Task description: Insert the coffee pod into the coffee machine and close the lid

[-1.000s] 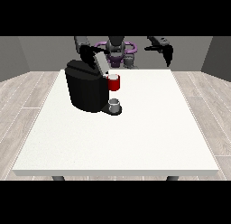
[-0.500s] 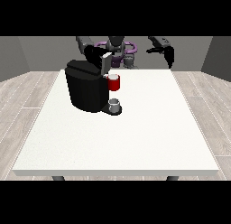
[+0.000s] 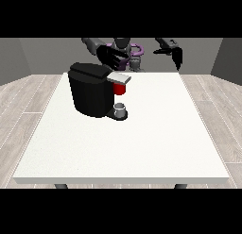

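Black machine (image 3: 92,89): stands at the table's (image 3: 142,148) left-rear part.
Lid (image 3: 118,78): down, grey, above a red thing (image 3: 120,88).
Grey thing (image 3: 121,109): on the machine's base.
Hand at view's left (image 3: 109,57): fingers spread, just above the machine.
Hand at view's right (image 3: 176,55): raised, well apart, fingers hanging relaxed.

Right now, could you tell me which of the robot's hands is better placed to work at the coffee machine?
The right one: the hand at the view's left hangs just above the coffee machine, while the hand at the view's right is raised far off to the side.
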`<state>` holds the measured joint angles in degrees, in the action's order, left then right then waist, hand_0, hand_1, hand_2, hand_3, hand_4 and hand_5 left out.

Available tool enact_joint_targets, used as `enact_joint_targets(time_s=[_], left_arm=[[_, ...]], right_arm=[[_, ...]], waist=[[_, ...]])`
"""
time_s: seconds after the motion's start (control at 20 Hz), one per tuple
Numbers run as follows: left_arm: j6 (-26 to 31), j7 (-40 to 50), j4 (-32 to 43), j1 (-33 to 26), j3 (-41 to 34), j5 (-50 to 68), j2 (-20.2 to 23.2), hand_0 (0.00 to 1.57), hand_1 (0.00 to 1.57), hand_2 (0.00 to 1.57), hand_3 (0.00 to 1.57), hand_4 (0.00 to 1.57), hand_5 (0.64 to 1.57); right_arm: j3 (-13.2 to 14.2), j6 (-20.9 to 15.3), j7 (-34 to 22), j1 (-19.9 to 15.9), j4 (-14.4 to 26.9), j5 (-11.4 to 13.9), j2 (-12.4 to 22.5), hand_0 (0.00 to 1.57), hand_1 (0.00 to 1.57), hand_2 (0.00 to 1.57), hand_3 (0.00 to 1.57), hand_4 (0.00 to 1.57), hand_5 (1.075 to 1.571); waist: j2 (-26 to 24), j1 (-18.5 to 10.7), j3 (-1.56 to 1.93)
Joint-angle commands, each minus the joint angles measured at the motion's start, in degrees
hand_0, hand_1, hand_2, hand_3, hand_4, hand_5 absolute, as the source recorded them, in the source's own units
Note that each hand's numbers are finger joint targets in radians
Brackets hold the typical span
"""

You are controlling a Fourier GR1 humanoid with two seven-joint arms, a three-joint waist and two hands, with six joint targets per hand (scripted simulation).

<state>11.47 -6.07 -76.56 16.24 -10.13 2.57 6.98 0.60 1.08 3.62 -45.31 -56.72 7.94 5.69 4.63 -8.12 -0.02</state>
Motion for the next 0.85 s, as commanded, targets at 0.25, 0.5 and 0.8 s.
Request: enact_joint_targets(time_s=[0.25, 0.5, 0.8], left_arm=[[-0.92, -3.34, -1.13, -2.87, 1.42, -0.91, -0.88, 0.0, 0.0, 0.0, 0.0, 0.14, 1.571], [-1.03, -6.59, 0.98, -5.06, 1.98, -0.85, -2.54, 0.0, 0.0, 0.0, 0.0, 0.19, 1.571], [-1.34, -5.18, 3.15, -9.29, -0.24, -0.04, -1.12, 0.0, 0.0, 0.0, 0.0, 0.19, 1.571]], right_arm=[[-0.91, 3.19, 1.85, 0.84, -1.73, -0.71, -1.94, 0.0, 0.0, 0.0, 0.0, 0.03, 1.571], [-4.65, 4.96, 4.83, 6.12, -5.73, -4.87, -5.54, 0.0, 0.0, 0.0, 0.0, 0.35, 1.571], [-10.45, 1.32, 4.76, 22.22, -11.17, -12.96, -5.66, 0.0, 0.0, 0.0, 0.0, 0.16, 1.571]], waist=[[-3.41, 2.06, 0.01], [-5.79, 4.7, 0.0], [-12.46, 8.53, 0.01]])
